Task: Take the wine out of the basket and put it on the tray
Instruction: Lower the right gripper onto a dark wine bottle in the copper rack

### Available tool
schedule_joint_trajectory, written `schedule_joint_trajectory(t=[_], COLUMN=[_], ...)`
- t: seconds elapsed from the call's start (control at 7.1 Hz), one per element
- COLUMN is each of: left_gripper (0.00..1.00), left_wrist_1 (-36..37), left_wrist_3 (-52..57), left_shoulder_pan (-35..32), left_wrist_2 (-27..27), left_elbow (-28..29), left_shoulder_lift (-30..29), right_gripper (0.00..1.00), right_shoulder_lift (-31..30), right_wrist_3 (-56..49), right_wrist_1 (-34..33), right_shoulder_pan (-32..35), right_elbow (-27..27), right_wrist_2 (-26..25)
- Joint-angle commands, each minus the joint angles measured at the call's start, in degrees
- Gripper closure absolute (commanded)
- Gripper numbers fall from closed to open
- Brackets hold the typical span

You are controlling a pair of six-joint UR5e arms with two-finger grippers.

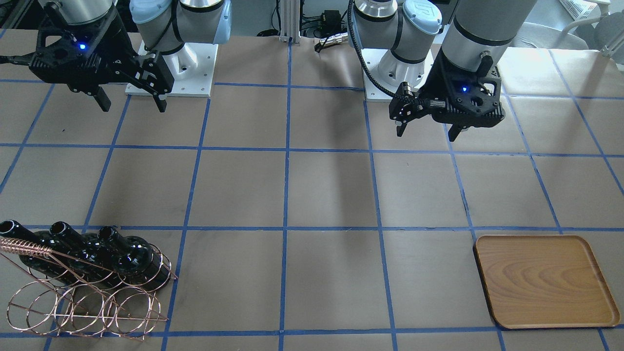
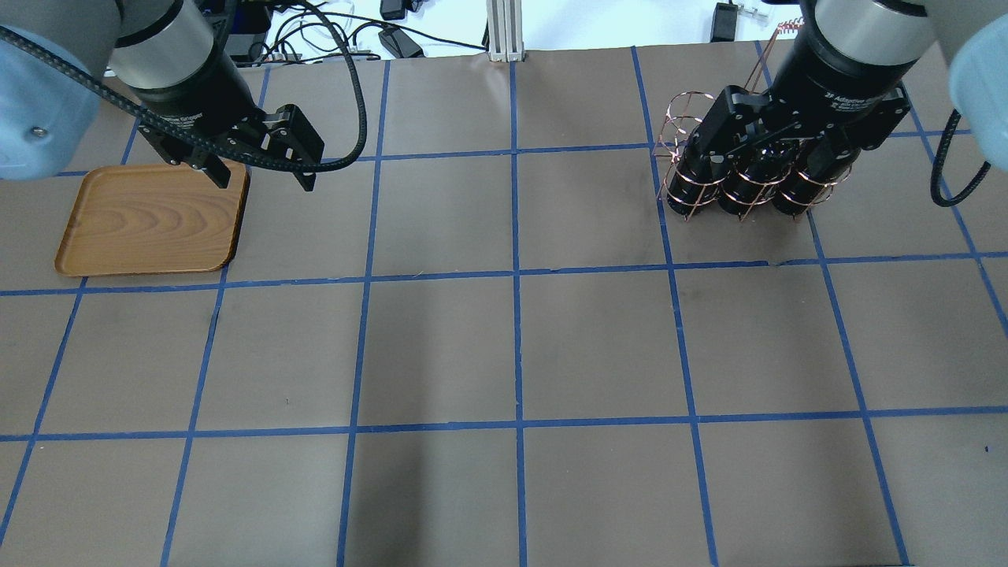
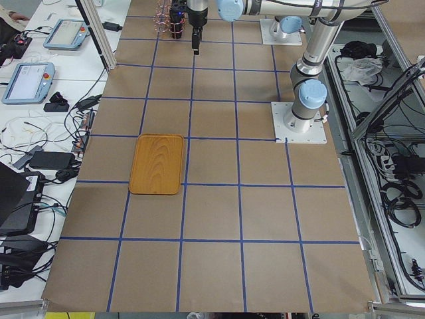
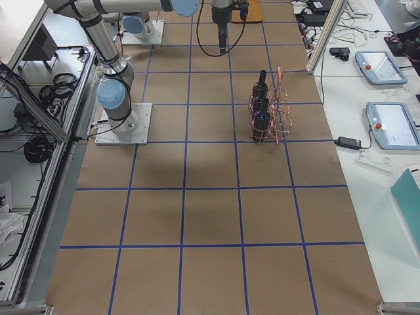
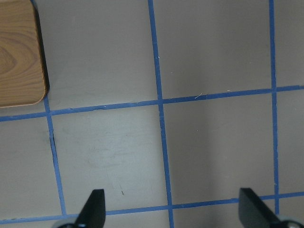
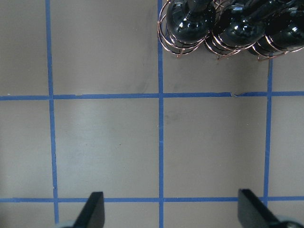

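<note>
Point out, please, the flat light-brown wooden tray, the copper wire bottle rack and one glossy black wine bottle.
flat light-brown wooden tray (image 1: 546, 282): front-facing view, bare floor.
copper wire bottle rack (image 1: 27, 247): front-facing view, coiled handle.
glossy black wine bottle (image 1: 132, 258): front-facing view, rightmost one's shoulder.

Three wine bottles (image 1: 132, 258) in basket (image 1: 27, 247) on robot's right, tray (image 1: 543, 280) on robot's left

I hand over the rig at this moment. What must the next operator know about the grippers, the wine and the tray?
Left gripper: open, empty, beside the tray.
Right gripper: open, empty, above the table near the basket.
All three wine bottles sit in the basket; the tray is bare.
Done: nothing yet.
Left: take the wine out and set it on the tray.
</note>
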Motion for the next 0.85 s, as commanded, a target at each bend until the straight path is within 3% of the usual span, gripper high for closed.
schedule_joint_trajectory(t=[0.0,0.14,0.7], left_gripper=[0.0,0.0,0.0], left_wrist_1=[-0.01,-0.01,0.08], left_wrist_3=[-0.26,0.26,-0.44], left_shoulder_pan=[0.0,0.0,0.0], left_wrist_2=[-0.01,0.08,-0.01], left_elbow=[0.0,0.0,0.0], left_shoulder_lift=[0.01,0.01,-0.08], right_gripper=[0.0,0.0,0.0], right_shoulder_lift=[6.81,12.25,22.13], right_wrist_3=[-2.06,-2.24,-15.4], right_wrist_1=[-0.2,0.16,-5.2], right_shoulder_pan=[-1.43,-3.27,-10.31], right_elbow=[-7.17,-12.1,-13.38], right_wrist_2=[-0.66,-0.76,-0.66])
